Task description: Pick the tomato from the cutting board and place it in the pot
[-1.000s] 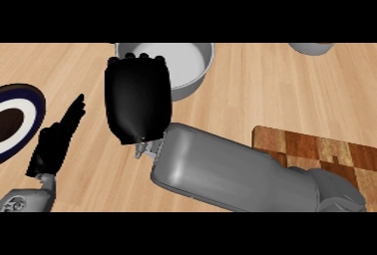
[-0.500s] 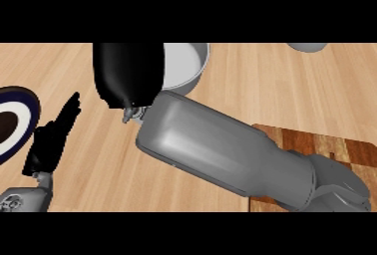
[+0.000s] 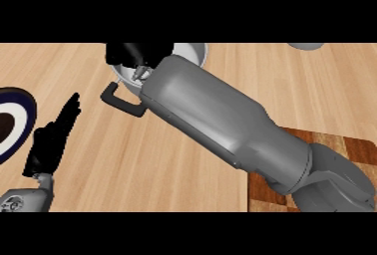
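The right hand (image 3: 136,54) is hanging over the pot (image 3: 193,51) at the top of the view, its grey forearm crossing up from the cutting board (image 3: 346,147) at lower right; the tomato is showing nowhere, and whether those fingers are holding anything I cannot tell. The left hand (image 3: 52,139) is resting at the left with fingers straight, just beside the plate (image 3: 15,117)

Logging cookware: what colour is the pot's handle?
Black; the pot's handle shows best in the head view.

Pale grey pot (image 3: 193,51), dark-brown striped cutting board (image 3: 346,147), navy-rimmed plate (image 3: 16,124).
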Robot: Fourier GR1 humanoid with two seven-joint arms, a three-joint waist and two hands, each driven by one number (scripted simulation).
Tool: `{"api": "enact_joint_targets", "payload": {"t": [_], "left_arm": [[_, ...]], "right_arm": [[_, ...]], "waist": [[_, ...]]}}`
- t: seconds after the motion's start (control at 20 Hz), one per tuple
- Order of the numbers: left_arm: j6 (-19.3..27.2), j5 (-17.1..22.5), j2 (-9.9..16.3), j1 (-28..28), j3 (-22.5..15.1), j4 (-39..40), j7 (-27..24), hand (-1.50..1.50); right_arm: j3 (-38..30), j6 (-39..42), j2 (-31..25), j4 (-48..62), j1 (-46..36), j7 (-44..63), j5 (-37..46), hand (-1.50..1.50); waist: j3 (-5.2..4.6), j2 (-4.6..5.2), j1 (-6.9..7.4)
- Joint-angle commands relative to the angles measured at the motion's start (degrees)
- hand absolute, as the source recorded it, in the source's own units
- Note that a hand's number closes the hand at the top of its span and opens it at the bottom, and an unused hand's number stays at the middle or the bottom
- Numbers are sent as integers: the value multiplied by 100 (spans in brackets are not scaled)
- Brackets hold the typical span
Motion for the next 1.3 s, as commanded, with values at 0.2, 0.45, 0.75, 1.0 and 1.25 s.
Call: {"api": "enact_joint_targets", "payload": {"t": [0.2, 0.45, 0.75, 1.0, 1.25], "left_arm": [[-38, -72, -25, -69, -101, -128, 87, 0], [-1, -98, -91, -186, -77, 88, -105, 0], [-91, -52, 21, -143, -11, -39, -113, 0], [-195, 1, 65, -271, -7, -60, 3, 0], [-91, -96, -81, -324, -113, -33, -9, 0]], "right_arm": [[-270, -671, 25, 1345, -187, -792, -583, 150], [-186, -585, 25, 2026, -204, -1279, -586, 150], [-869, -866, 25, 2269, -41, -1882, -1261, -150], [-1205, -949, 25, 2260, 36, -2529, -1730, -150], [-1412, -1278, 25, 2326, -60, -3002, -1960, -150]], "waist": [[3, 70, 96], [-10, 175, 184], [8, 236, 297], [13, 253, 361], [10, 224, 350]]}}
